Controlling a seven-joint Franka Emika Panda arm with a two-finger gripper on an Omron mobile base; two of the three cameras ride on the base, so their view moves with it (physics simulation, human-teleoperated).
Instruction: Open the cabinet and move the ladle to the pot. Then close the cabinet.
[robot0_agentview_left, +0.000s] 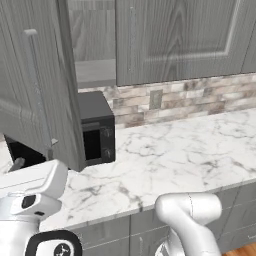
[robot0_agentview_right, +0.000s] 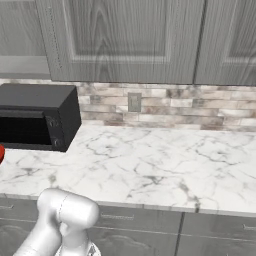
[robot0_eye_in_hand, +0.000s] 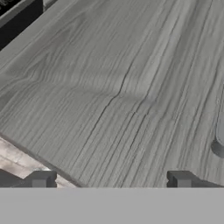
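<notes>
The cabinet's left door (robot0_agentview_left: 40, 85) stands swung out toward me, its slim bar handle (robot0_agentview_left: 35, 90) facing forward. Behind it a bare shelf (robot0_agentview_left: 94, 71) of the cabinet shows. The right door (robot0_agentview_left: 175, 40) is shut. In the hand view my gripper (robot0_eye_in_hand: 111, 180) is open, with nothing between its fingertips (robot0_eye_in_hand: 41, 179). It faces the grey wood-grain door face (robot0_eye_in_hand: 118, 87) from close by, and one end of the bar handle (robot0_eye_in_hand: 220, 140) sits at the right edge. The ladle is out of view.
A black microwave (robot0_agentview_left: 95, 130) stands on the white marble counter (robot0_agentview_left: 190, 150) below the open door. The red pot's edge (robot0_agentview_right: 1, 152) peeks in at the left. A tiled backsplash with an outlet (robot0_agentview_right: 134, 102) runs behind, and grey drawer fronts (robot0_agentview_right: 220, 235) lie under the counter.
</notes>
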